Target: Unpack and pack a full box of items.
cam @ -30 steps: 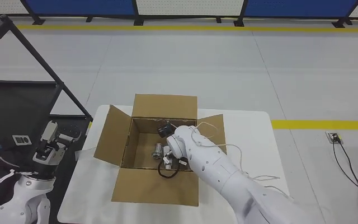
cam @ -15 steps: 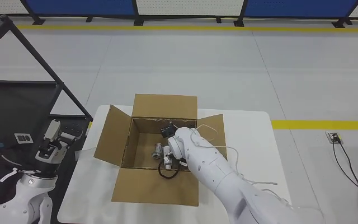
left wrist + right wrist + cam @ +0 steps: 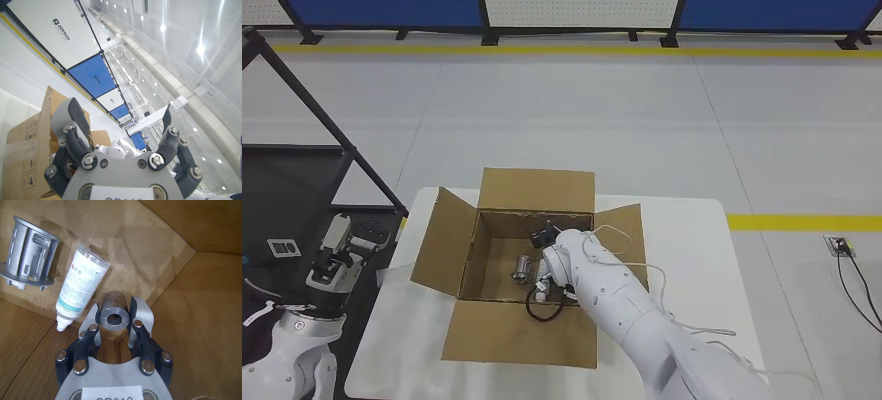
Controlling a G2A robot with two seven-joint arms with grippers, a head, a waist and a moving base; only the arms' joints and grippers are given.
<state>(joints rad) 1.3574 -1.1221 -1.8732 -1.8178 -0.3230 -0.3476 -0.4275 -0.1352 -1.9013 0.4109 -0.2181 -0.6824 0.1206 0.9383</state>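
- A white table is seen, with an open cardboard box set toward its 9 o'clock side, all four flaps folded outward.
- The left gripper is held off the table, at 9 o'clock from the box. Its fingers are spread wide, with nothing between them.
- The right gripper is lowered inside the box, and its fingers are closing on a hollow metal cylinder.
- A grey flanged housing is laid on its side near the middle of the box floor.
- A white labelled bottle is laid just beside the housing, between it and the cylinder.
- A black cable loop hangs from the right arm's wrist, above the box.
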